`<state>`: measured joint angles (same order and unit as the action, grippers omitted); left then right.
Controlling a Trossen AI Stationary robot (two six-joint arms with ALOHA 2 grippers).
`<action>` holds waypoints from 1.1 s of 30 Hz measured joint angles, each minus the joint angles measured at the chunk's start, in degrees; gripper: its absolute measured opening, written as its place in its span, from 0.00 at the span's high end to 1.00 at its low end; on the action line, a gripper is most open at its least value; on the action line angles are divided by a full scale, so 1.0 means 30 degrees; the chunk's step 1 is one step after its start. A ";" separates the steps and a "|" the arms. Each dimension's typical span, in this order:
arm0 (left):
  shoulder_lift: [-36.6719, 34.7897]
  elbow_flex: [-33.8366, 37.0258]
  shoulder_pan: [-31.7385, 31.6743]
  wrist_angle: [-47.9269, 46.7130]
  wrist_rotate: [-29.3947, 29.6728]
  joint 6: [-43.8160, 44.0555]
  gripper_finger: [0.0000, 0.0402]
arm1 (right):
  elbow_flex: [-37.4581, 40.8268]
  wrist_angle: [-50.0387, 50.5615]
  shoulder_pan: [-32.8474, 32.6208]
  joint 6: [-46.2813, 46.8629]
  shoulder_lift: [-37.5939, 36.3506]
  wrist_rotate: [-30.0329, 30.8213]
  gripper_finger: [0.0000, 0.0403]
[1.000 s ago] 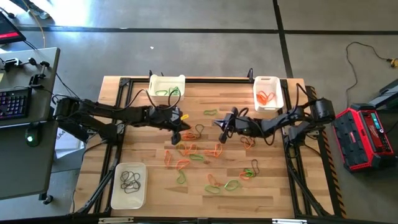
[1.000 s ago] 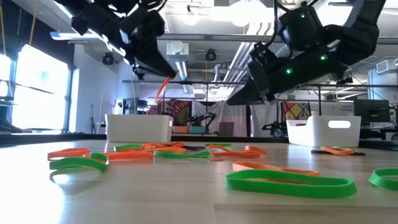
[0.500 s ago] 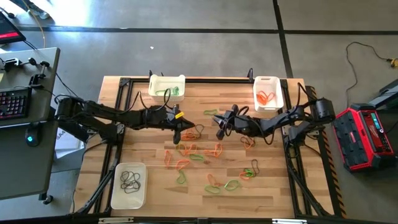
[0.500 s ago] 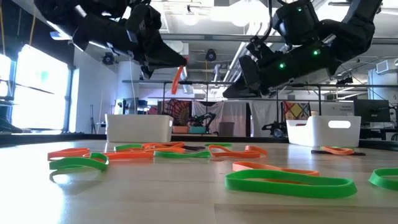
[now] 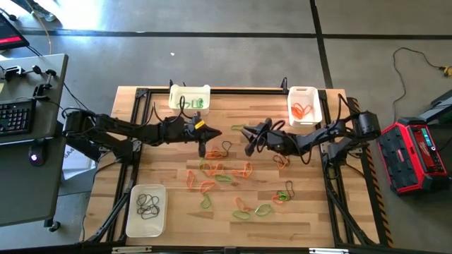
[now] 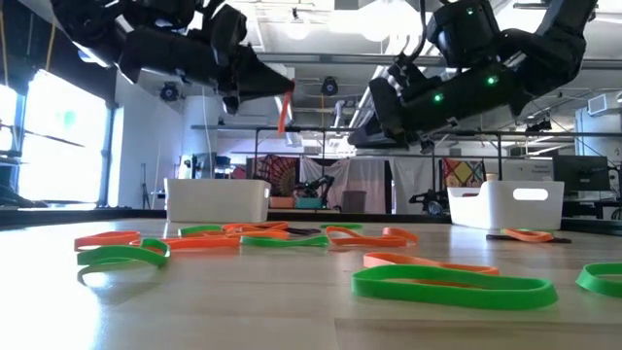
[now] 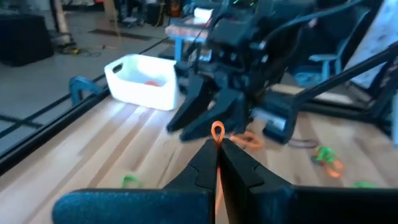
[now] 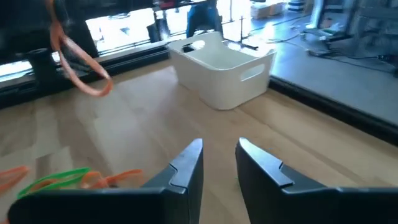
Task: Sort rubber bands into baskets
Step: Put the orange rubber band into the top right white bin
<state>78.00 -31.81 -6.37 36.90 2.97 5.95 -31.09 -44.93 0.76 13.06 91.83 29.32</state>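
Note:
My left gripper [image 5: 204, 135] is shut on an orange rubber band [image 6: 283, 113], well above the table's middle. My right gripper [image 5: 246, 138] is open and empty, close to it on its right; its fingers [image 8: 186, 163] have a clear gap. Many loose green, orange and dark bands [image 5: 220, 171] lie flat on the wood. Three white baskets stand on the table: far left with green bands [image 5: 189, 97], far right with orange bands [image 5: 304, 104], near left with dark bands [image 5: 146, 209]. My left gripper pinches the orange band between its two fingertips. A small loop of it [image 7: 216, 131] sticks out past the tips. The fingers lie about level, pointing toward the table's right. The band hangs slack below the tips [image 6: 283, 119], lifted clear of the table.
The right gripper [image 7: 205, 106] stands just ahead of the left one. More bands lie near the right side [image 5: 284, 190] and the near edge [image 5: 254, 209]. A black frame rail [image 5: 233, 89] runs along the far edge between the two far baskets.
My left gripper has risen and gone toward the table's right with the orange band, tipping toward level; the band stays hanging clear. My right gripper has risen a little and tipped toward level, opening partway.

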 joint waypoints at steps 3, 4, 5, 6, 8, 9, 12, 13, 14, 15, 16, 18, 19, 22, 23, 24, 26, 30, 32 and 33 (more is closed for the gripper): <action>0.0000 0.0000 0.0007 0.0275 -0.0299 0.0282 1.00 | 0.0000 -0.0007 -0.0087 -0.0531 0.0000 -0.0145 0.77; 0.0000 0.0000 0.0007 0.0285 -0.0296 0.0287 1.00 | -0.0019 0.0031 -0.0185 -0.0839 0.0000 -0.0151 0.76; 0.0000 0.0000 0.0007 0.0300 -0.0293 0.0287 1.00 | -0.0128 0.0072 -0.0293 -0.1015 0.0000 -0.0144 0.75; 0.0000 0.0000 0.0000 0.0293 -0.0293 0.0295 1.00 | -0.0319 0.0083 -0.0412 -0.1267 0.0000 -0.0241 0.73; 0.0000 0.0000 0.0000 0.0293 -0.0293 0.0373 1.00 | -0.0831 0.0190 -0.0661 -0.1594 0.0000 -0.0929 0.68; 0.0000 0.0000 0.0007 0.0293 -0.0293 0.0504 1.00 | -0.1144 0.0392 -0.0792 -0.1841 0.0000 -0.1277 0.65; 0.0000 0.0000 0.0007 0.0264 -0.0286 0.0896 1.00 | -0.2188 0.1172 -0.1162 -0.2530 0.0000 -0.1837 0.56; 0.0000 0.0000 0.0007 0.0261 -0.0281 0.0953 1.00 | -0.2492 0.1319 -0.1268 -0.2614 0.0000 -0.1886 0.53; 0.0000 0.0000 0.0012 0.0264 -0.0279 0.0968 1.00 | -0.2765 0.1421 -0.1344 -0.2657 0.0000 -0.2029 0.50; 0.0000 0.0000 0.0038 0.0264 -0.0279 0.0971 1.00 | -0.3027 0.1563 -0.1400 -0.2660 0.0000 -0.2316 0.47; 0.0000 0.0000 0.0096 0.0278 -0.0277 0.0972 1.00 | -0.3286 0.1710 -0.1433 -0.2661 0.0000 -0.2695 0.45; 0.0000 0.0000 0.0254 0.0614 -0.0276 0.0972 1.00 | -0.3700 0.1912 -0.1436 -0.2630 0.0000 -0.3339 0.41; 0.0000 0.0000 0.0378 0.0927 -0.0303 0.0974 1.00 | -0.3880 0.1930 -0.1436 -0.2538 0.0000 -0.3483 0.40; 0.0000 -0.0015 0.0807 0.1438 -0.0410 0.0973 1.00 | -0.4257 0.2055 -0.1436 -0.2729 0.0000 -0.3579 0.39; 0.0000 -0.0015 0.0959 0.1472 -0.0417 0.0980 1.00 | -0.4342 0.2062 -0.1436 -0.2972 0.0000 -0.3694 0.39; 0.0000 -0.0015 0.1089 0.1589 -0.0417 0.0973 1.00 | -0.4404 0.2076 -0.1429 -0.3066 0.0000 -0.4017 0.39; 0.0000 -0.0047 0.1316 0.1837 -0.0420 0.0978 1.00 | -0.4610 0.2076 -0.1414 -0.3103 0.0000 -0.5078 0.39; 0.0000 -0.0359 0.1744 0.1817 -0.0439 0.0965 1.00 | -0.5139 0.2048 -0.1421 -0.2563 0.0133 -0.6678 0.42; 0.0000 -0.0534 0.1881 0.1837 -0.0795 0.0965 1.00 | -0.5377 0.2133 -0.1421 -0.2613 0.0404 -0.6868 0.46; 0.0000 -0.0597 0.1923 0.1837 -0.0984 0.0965 1.00 | -0.5540 0.2135 -0.1474 -0.2650 0.0563 -0.6876 0.48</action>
<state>78.00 -33.60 -0.60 42.41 0.01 8.84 -47.71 -38.52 -3.67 5.11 93.52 8.69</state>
